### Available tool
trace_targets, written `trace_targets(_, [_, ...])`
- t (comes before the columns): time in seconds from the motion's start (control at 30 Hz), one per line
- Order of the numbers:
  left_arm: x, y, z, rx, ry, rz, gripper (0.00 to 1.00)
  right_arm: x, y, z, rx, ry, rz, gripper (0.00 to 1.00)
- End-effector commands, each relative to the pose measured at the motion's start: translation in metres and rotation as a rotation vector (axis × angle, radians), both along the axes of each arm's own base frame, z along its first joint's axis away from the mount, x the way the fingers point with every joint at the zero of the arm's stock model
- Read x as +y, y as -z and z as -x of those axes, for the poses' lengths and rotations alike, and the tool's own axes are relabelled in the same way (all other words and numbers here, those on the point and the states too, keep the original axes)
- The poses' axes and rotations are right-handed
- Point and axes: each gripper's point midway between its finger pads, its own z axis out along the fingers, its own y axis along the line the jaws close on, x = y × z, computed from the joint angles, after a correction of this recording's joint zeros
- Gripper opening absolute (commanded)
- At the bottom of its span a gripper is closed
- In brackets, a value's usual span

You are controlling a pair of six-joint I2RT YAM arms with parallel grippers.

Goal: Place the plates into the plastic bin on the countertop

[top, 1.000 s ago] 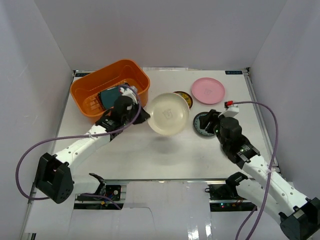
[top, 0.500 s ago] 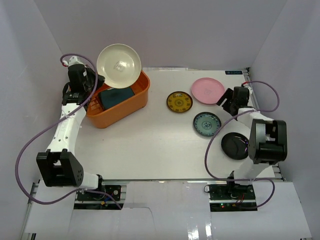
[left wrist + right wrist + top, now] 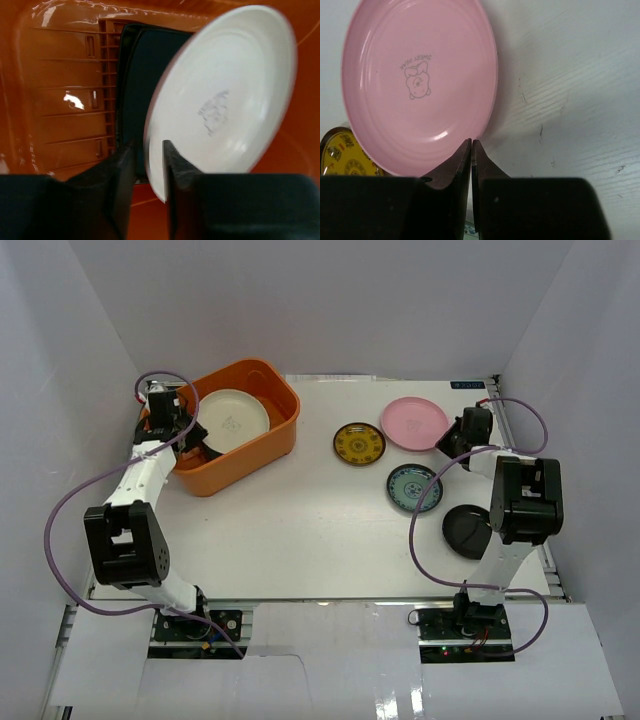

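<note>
White countertop (image 3: 300,530), white walls (image 3: 330,310), left fingers (image 3: 116,190) apart at cream plate (image 3: 225,100), right fingers (image 3: 452,172) together.

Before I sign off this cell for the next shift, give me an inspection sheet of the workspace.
Surface: white countertop, no spills seen.
Job's things: cream plate and dark dish inside orange bin; pink plate, gold-patterned plate, blue-green plate, black plate outside it.
Clutter: nothing seen.
Grippers: left gripper slightly open at the cream plate's rim; right gripper shut at the pink plate's edge.
Cables: purple cables loop from both arms.
Surroundings: white walls.
</note>
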Motion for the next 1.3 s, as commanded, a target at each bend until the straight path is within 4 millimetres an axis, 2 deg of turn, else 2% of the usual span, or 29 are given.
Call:
trace_targets(0.0, [0.003, -0.01, 0.0, -0.04, 0.002, -0.02, 0.5, -0.001, -0.074, -0.009, -0.197, -0.005, 0.008, 0.08])
trace_targets(0.03, [-0.002, -0.017, -0.001, -0.061, 0.024, -0.007, 0.59, 0.0, -0.081, -0.003, -0.214, -0.006, 0.009, 0.08])
trace_targets(0.07, [-0.004, -0.027, -0.003, -0.096, 0.033, 0.001, 0.74, 0.0, -0.09, 0.001, -0.237, -0.005, 0.01, 0.08])
trace_targets(0.1, [-0.005, -0.045, -0.002, -0.141, 0.036, 0.002, 0.8, 0.001, -0.118, 0.007, -0.302, -0.009, 0.013, 0.08])
trace_targets(0.17, [-0.02, -0.068, 0.0, -0.198, 0.098, 0.049, 0.89, 0.005, -0.126, 0.023, -0.33, -0.013, 0.011, 0.08])
trace_targets(0.27, [-0.04, -0.11, 0.012, -0.302, 0.17, 0.105, 0.9, 0.013, -0.156, 0.049, -0.4, -0.045, -0.005, 0.08])
trace_targets(0.3, [-0.047, -0.12, 0.017, -0.329, 0.198, 0.113, 0.89, 0.013, -0.149, 0.052, -0.38, -0.048, -0.008, 0.08])
trace_targets(0.33, [-0.063, -0.139, 0.03, -0.379, 0.25, 0.124, 0.9, 0.015, -0.163, 0.06, -0.418, -0.052, -0.008, 0.08])
trace_targets(0.37, [-0.073, -0.146, 0.037, -0.399, 0.281, 0.13, 0.89, 0.015, -0.159, 0.066, -0.411, -0.048, -0.007, 0.08])
trace_targets(0.43, [-0.1, -0.161, 0.06, -0.441, 0.373, 0.136, 0.9, 0.002, -0.152, 0.067, -0.383, 0.006, 0.036, 0.23])
trace_targets(0.47, [-0.123, -0.161, 0.072, -0.438, 0.441, 0.148, 0.89, -0.004, -0.144, 0.064, -0.35, 0.025, 0.054, 0.34])
trace_targets(0.5, [-0.134, -0.161, 0.082, -0.439, 0.479, 0.148, 0.89, -0.009, -0.126, 0.054, -0.28, 0.035, 0.069, 0.52])
trace_targets(0.53, [-0.153, -0.155, 0.101, -0.437, 0.55, 0.151, 0.89, -0.014, -0.116, 0.047, -0.243, 0.038, 0.079, 0.58])
trace_targets(0.57, [-0.163, -0.148, 0.113, -0.421, 0.596, 0.161, 0.89, -0.015, -0.121, 0.035, -0.244, 0.04, 0.084, 0.67])
trace_targets(0.6, [-0.171, -0.142, 0.124, -0.413, 0.634, 0.172, 0.89, -0.015, -0.094, 0.026, -0.177, 0.035, 0.083, 0.69])
trace_targets(0.67, [-0.184, -0.122, 0.152, -0.387, 0.713, 0.198, 0.89, -0.016, -0.078, 0.015, -0.135, 0.038, 0.078, 0.74])
trace_targets(0.7, [-0.19, -0.115, 0.164, -0.375, 0.756, 0.217, 0.89, -0.017, -0.058, 0.009, -0.089, 0.042, 0.077, 0.78])
trace_targets(0.77, [-0.195, -0.098, 0.188, -0.359, 0.805, 0.244, 0.9, -0.018, -0.055, -0.009, -0.085, 0.053, 0.066, 0.8])
trace_targets(0.8, [-0.198, -0.092, 0.198, -0.348, 0.831, 0.263, 0.9, -0.018, -0.032, -0.014, -0.035, 0.056, 0.057, 0.8])
trace_targets(0.87, [-0.2, -0.084, 0.212, -0.336, 0.846, 0.288, 0.9, -0.016, -0.028, -0.03, -0.03, 0.06, 0.037, 0.77])
trace_targets(0.9, [-0.199, -0.079, 0.219, -0.334, 0.849, 0.298, 0.9, -0.016, -0.008, -0.033, 0.009, 0.071, 0.022, 0.65])
trace_targets(0.97, [-0.202, -0.078, 0.226, -0.328, 0.868, 0.317, 0.9, -0.012, -0.005, -0.047, -0.001, 0.065, -0.005, 0.47])
trace_targets(1.0, [-0.202, -0.08, 0.227, -0.332, 0.87, 0.318, 0.9, -0.011, 0.007, -0.048, 0.021, 0.074, -0.02, 0.2])
trace_targets(1.03, [-0.203, -0.081, 0.227, -0.331, 0.872, 0.319, 0.9, -0.01, 0.006, -0.05, 0.021, 0.079, -0.027, 0.08])
trace_targets(1.07, [-0.204, -0.082, 0.225, -0.33, 0.875, 0.319, 0.9, -0.015, 0.006, -0.047, 0.012, 0.101, -0.018, 0.08])
trace_targets(1.13, [-0.208, -0.084, 0.217, -0.314, 0.885, 0.313, 0.91, -0.02, -0.033, -0.046, -0.11, 0.116, 0.002, 0.08])
trace_targets(1.17, [-0.211, -0.085, 0.213, -0.316, 0.893, 0.315, 0.91, -0.025, -0.036, -0.036, -0.124, 0.132, 0.013, 0.08])
trace_targets(1.2, [-0.214, -0.087, 0.21, -0.315, 0.899, 0.319, 0.91, -0.027, -0.076, -0.034, -0.206, 0.134, 0.023, 0.08])
trace_targets(1.27, [-0.227, -0.091, 0.198, -0.317, 0.913, 0.325, 0.91, -0.031, -0.108, -0.02, -0.271, 0.132, 0.051, 0.08])
